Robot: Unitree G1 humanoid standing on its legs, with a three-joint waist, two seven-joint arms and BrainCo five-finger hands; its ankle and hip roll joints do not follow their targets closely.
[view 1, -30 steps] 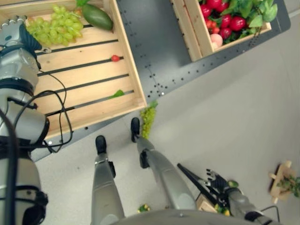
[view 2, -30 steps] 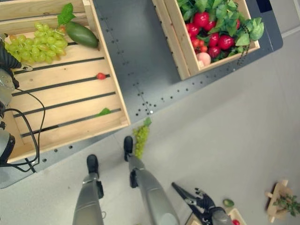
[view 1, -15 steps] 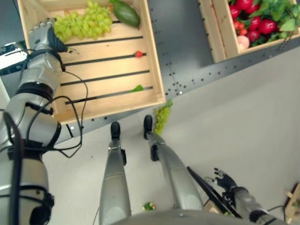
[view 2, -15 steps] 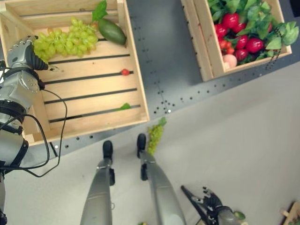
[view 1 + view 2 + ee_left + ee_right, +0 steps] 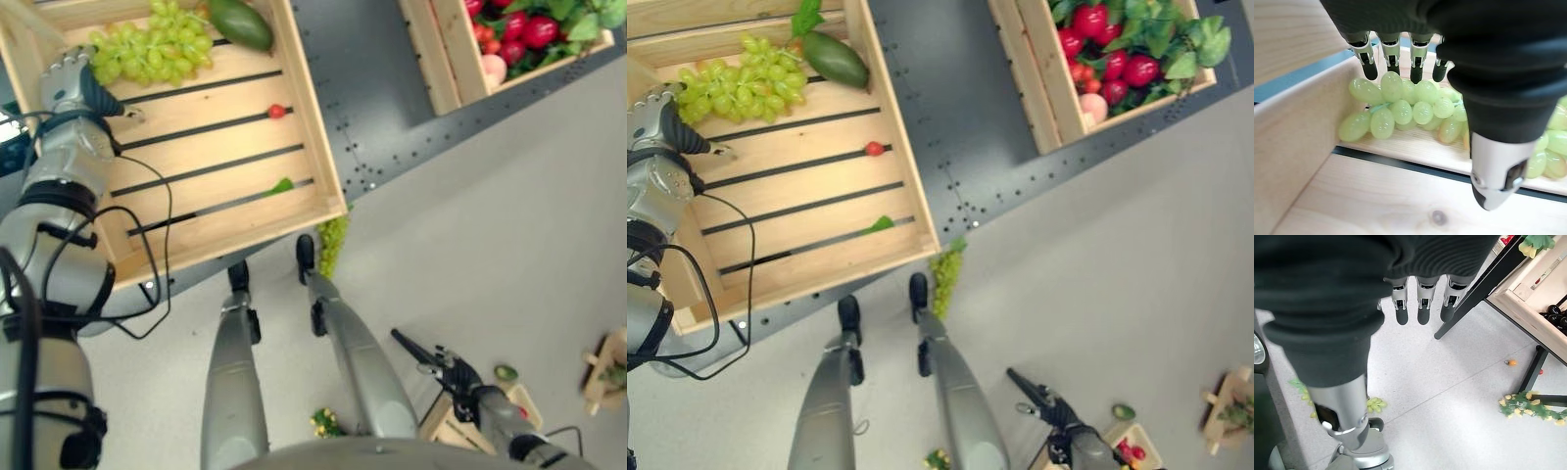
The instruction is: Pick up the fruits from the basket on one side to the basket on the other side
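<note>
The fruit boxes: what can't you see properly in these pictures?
- Right crate: cut off by the right eye view's top edge; leaves hide some fruit.
- Green grapes: partly behind the left hand in the left wrist view.
- Tiny red fruit: too small to name.

1. No text, number or sign can be read anywhere in these views.
2. The wooden crate [image 5: 798, 166] with the green grapes [image 5: 735, 88] has bare slats with no lettering or label on them.
3. The second crate [image 5: 1038, 88], holding red fruit, shows plain wood as well.
4. The dark tabletop [image 5: 950, 127] carries rows of small dots, not characters.
5. In the right wrist view a small red-and-white patch [image 5: 1507, 240] sits at the top edge; too small to make out.
</note>
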